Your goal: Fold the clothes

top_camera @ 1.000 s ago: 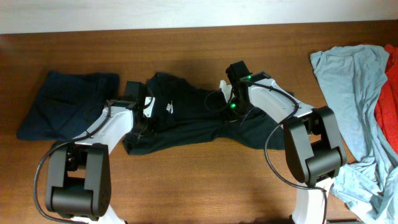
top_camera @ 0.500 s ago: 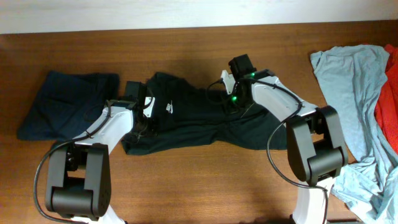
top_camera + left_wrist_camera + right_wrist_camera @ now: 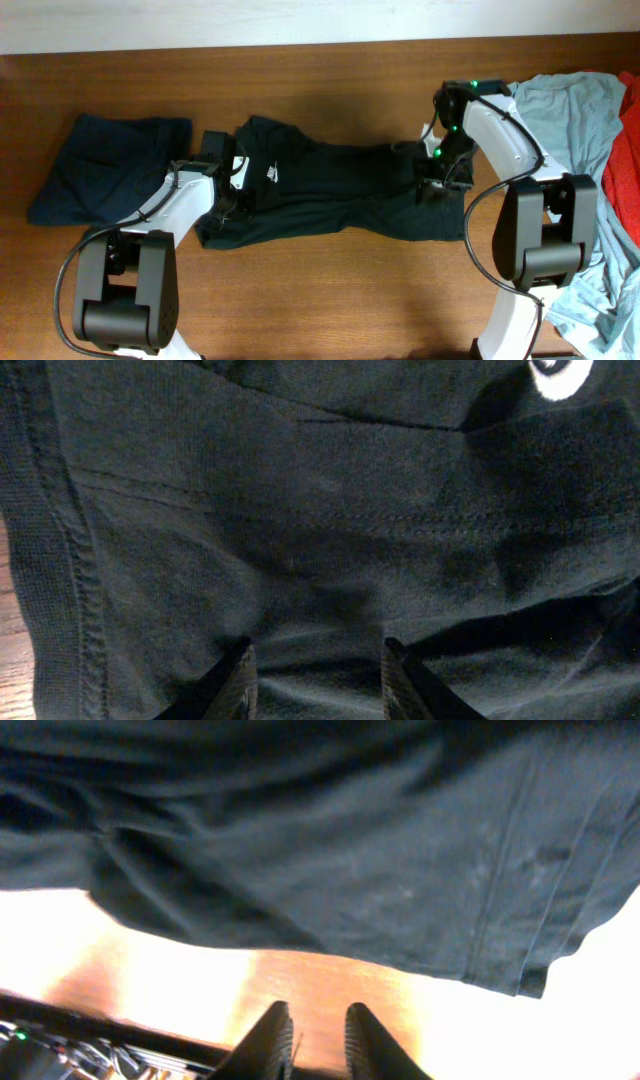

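Black T-shirt [image 3: 330,190] on wooden table [image 3: 300,300]; left jaws apart, right jaws barely apart.

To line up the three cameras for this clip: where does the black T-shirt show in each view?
Overhead: the black T-shirt lies stretched sideways across the middle of the picture.
Left wrist: it fills nearly the whole picture.
Right wrist: it covers the upper half, its lower edge over bare wood.
Shared landmark: the wooden table, a thin strip at lower left in the left wrist view and below the shirt in the right wrist view.
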